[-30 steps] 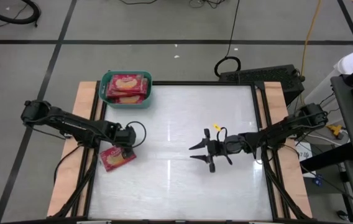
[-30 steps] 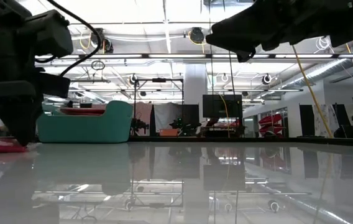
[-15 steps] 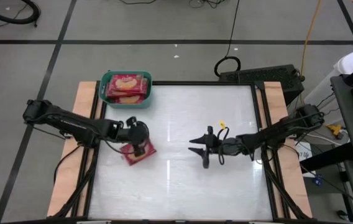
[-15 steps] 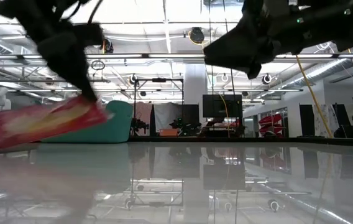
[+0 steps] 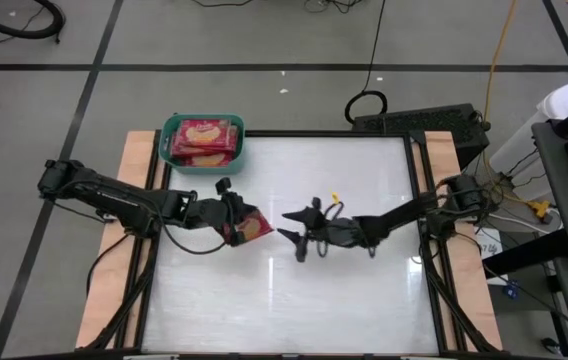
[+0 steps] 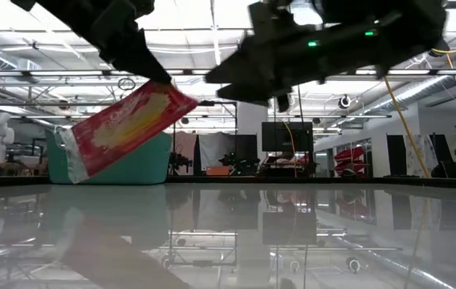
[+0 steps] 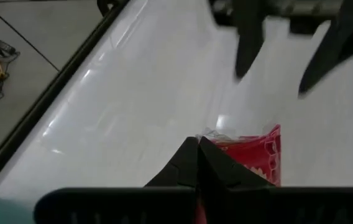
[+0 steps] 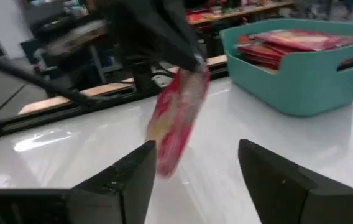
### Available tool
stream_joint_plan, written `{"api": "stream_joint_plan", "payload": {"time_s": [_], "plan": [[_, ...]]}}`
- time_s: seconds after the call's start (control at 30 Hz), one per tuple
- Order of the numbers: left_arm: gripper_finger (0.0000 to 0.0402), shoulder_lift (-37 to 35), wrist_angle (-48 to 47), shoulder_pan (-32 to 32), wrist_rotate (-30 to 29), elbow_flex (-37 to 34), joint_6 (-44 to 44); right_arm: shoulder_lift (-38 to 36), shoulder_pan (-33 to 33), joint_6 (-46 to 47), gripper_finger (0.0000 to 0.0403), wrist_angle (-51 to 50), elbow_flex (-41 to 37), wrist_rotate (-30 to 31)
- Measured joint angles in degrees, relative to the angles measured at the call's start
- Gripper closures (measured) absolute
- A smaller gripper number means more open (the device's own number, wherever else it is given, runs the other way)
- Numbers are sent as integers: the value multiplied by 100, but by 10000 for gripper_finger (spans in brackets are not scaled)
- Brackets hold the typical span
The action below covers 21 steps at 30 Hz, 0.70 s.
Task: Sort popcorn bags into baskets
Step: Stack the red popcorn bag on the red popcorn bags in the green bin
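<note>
The left end effector is clamped shut on one edge of a red popcorn bag, holding it clear of the desk near the middle, slightly toward the left side. In the low view the bag hangs tilted, its upper corner pinched and its lower end pointing down toward the glossy surface without touching it. Just beside it, the right end effector faces the bag with its fingers spread wide and holding nothing; the bag hangs ahead of the gap between them. Farther off, at the back left corner of the desk, sits the teal basket, with more popcorn bags lying flat inside it. Both dark arms reach in from opposite sides of the desk.
</note>
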Motion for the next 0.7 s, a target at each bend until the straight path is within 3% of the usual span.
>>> {"api": "stream_joint_plan", "payload": {"time_s": [0.1, 0.2, 0.27, 0.37, 0.5, 0.7], "plan": [[399, 48, 244, 0, -4, 7, 76, 229, -274, 181, 166, -320, 458, -327], [399, 113, 223, 0, -3, 2, 85, 366, -614, 223, 153, -628, 792, -1326], [399, 175, 365, 0, -40, 4, 77, 457, -797, 410, 153, -780, 968, -1838], [399, 207, 487, 0, -64, 4, 141, 553, -1046, 502, 169, -1047, 1123, -2143], [398, 207, 726, 10, -103, 4, 245, 598, -1236, 494, 221, -1116, 1137, -2507], [394, 207, 1115, 33, -135, 4, 552, 595, -1275, 64, 352, -1035, 1133, -2656]]}}
